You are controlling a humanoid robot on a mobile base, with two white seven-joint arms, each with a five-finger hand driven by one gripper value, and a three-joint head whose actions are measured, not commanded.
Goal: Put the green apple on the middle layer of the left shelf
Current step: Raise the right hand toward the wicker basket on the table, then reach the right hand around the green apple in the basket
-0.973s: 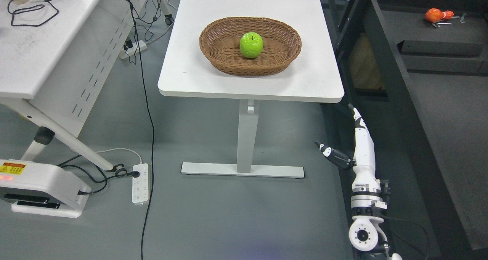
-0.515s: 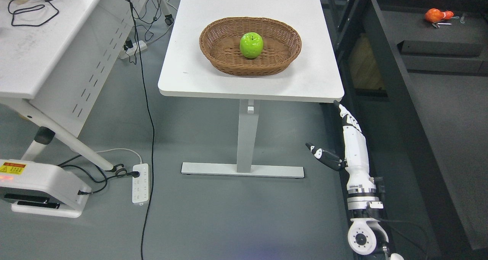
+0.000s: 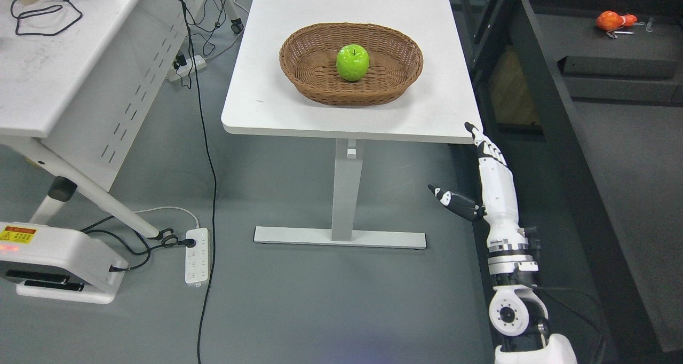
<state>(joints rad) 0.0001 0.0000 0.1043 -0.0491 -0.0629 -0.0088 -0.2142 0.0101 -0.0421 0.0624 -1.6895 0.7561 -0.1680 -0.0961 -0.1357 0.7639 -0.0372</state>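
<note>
A green apple lies in the middle of a brown wicker basket on a white table. My right hand rises from the lower right, fingers straight and thumb spread, holding nothing. Its fingertips reach the level of the table's near right corner, well below and right of the apple. The left arm does not show.
A second white table with cables stands at the left. A power strip and black cords lie on the grey floor. Dark shelving at the right holds an orange object. A white machine base sits at lower left.
My right hand has risen and shifted slightly left, its fingertips going from below the table edge up to the table's near right corner. The apple and basket stay put.
</note>
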